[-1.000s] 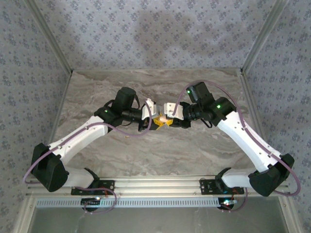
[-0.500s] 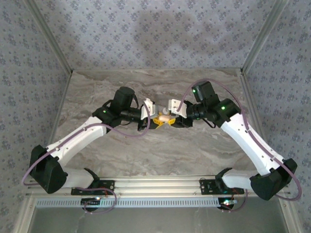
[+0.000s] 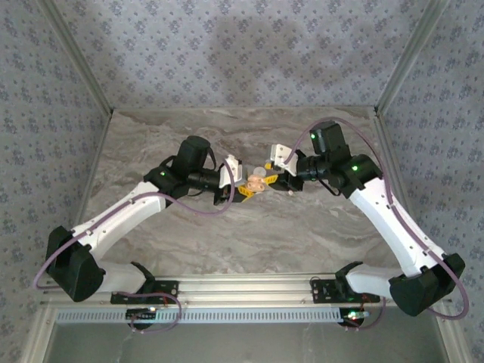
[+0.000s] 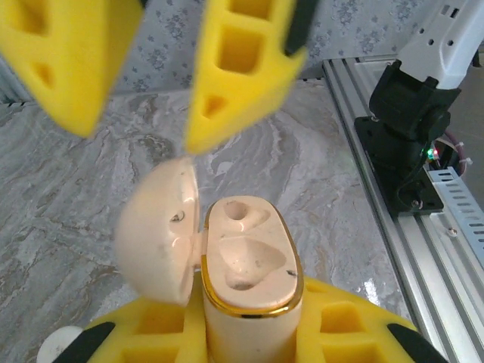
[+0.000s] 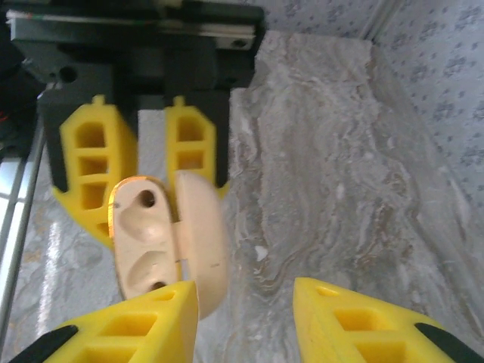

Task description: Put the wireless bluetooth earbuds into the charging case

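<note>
**Entry: charging case opened, right end effector drawn back**

Bench (image 3: 302,234): grey marbled slab, unchanged over the last second; carried no printed matter.

Right arm (image 3: 386,212): had swung away to its own side from the meeting point at mid-bench; a second earlier both arms met nose to nose over the case.

Right end effector (image 5: 249,318): had widened as it withdrew; yellow fingers stood apart with bare bench between them, holding nothing; one finger lay just beside the case lid in its own wrist view.

Left end effector (image 3: 242,189): had not shifted; closed narrow on the charging case (image 4: 249,265), which stood clamped upright between its yellow fingers, lifted above mid-bench.

Lid (image 4: 159,227): swung open to the side on its hinge; in the overhead view the case had been partly visible between the two end effectors and now showed plainly.

Wells: both empty, gold rim around them; no earbuds seated.

White speck (image 3: 291,192): on the bench just beside the right end effector; possibly an earbud, too small to tell.

Judgement: opening done, insertion not yet begun; the freed right end effector was likely due to fetch an earbud.

Writing: none legible; no brand or label on case, fingers or arms.
</note>
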Available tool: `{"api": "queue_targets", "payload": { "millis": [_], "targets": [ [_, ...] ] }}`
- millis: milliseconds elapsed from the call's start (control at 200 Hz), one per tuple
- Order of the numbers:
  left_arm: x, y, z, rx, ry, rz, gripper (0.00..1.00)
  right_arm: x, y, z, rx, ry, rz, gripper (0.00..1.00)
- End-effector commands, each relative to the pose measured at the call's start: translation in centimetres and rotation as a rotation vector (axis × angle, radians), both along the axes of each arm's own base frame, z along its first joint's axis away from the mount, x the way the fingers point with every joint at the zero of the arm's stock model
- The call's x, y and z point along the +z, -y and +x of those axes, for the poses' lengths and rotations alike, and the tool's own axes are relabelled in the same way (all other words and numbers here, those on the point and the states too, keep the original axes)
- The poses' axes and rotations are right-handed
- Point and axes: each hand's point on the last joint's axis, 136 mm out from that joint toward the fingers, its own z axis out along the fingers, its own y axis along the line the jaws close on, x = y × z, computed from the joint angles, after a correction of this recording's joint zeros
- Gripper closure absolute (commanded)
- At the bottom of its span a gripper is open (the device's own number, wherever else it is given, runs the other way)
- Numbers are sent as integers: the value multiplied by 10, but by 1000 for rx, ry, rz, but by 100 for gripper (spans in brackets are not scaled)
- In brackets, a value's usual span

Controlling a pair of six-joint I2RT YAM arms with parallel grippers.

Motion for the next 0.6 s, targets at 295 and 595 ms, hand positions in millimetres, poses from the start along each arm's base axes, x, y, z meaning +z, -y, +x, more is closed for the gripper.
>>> {"api": "queue_targets", "payload": {
  "millis": [295, 595],
  "targets": [
    [3, -4, -2, -1, -11, -50, 80, 14, 5, -1, -37, 21, 55, 59],
    [0, -40, 44, 237, -104, -181, 81, 6, 14, 14, -249, -142, 122, 54]
  ]
}}
